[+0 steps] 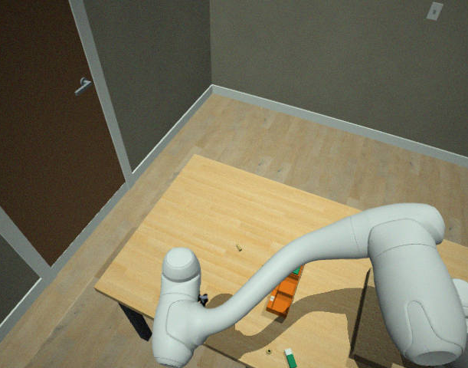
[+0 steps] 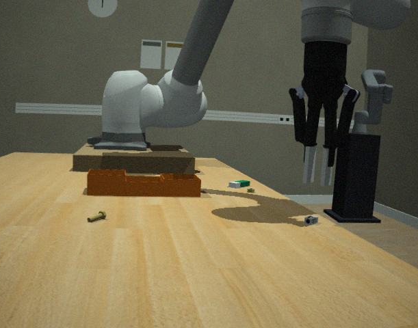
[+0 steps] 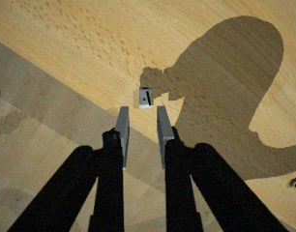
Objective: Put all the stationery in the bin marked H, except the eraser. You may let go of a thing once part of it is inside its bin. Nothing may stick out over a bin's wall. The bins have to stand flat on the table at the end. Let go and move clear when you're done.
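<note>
Currently, fingers (image 2: pixel 309 165) held slightly apart, nothing gripped, above bench (image 2: pixel 202 268) (image 3: pixel 56 48) near sharpener (image 2: pixel 310 220) (image 3: pixel 145 98); eraser (image 1: pixel 290 358) (image 2: pixel 239 184) left outside orange bins (image 1: pixel 279 304) (image 2: pixel 143 186).

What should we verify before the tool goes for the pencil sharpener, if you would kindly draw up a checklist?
1. Tool carries nothing, fingers apart: ok.
2. Fingers down around the pencil sharpener: not ok, they are above the table.
3. Pencil sharpener on the table, in the wrist view: ok.
4. Eraser, green and white, outside the bins: ok.
5. Orange bins flat on the table: ok.
6. Letter H readable on its bin: cannot tell, no current view shows it legibly.
</note>
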### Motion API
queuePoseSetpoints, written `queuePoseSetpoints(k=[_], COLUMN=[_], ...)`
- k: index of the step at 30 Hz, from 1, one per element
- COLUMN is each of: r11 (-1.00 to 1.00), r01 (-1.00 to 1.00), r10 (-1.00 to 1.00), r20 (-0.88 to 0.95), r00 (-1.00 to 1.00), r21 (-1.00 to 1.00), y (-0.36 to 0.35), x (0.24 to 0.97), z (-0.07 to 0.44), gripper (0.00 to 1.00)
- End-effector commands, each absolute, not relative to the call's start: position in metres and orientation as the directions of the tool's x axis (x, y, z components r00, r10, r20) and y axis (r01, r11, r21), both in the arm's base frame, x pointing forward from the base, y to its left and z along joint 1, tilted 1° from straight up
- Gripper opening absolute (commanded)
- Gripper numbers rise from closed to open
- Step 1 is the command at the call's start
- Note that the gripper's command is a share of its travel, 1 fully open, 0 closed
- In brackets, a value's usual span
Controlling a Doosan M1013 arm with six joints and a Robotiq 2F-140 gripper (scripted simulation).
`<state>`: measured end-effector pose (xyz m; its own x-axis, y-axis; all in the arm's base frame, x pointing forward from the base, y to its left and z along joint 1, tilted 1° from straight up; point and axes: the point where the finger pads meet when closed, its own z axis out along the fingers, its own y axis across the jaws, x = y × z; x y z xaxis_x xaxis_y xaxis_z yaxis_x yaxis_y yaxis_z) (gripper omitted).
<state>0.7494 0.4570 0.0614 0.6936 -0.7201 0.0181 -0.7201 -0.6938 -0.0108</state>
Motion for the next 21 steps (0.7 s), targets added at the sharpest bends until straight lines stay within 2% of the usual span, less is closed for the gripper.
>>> queuePoseSetpoints(k=[1, 21], r11=[-0.694, -0.694], r01=[-0.720, -0.720], r10=[-0.720, -0.720], r20=[0.018, 0.018], r00=[0.694, 0.694], r21=[-0.011, -0.011], y=[0.4561, 0.4541], x=[0.7488, 0.7476], z=[0.0616, 0.0616], gripper=[0.26, 0.26])
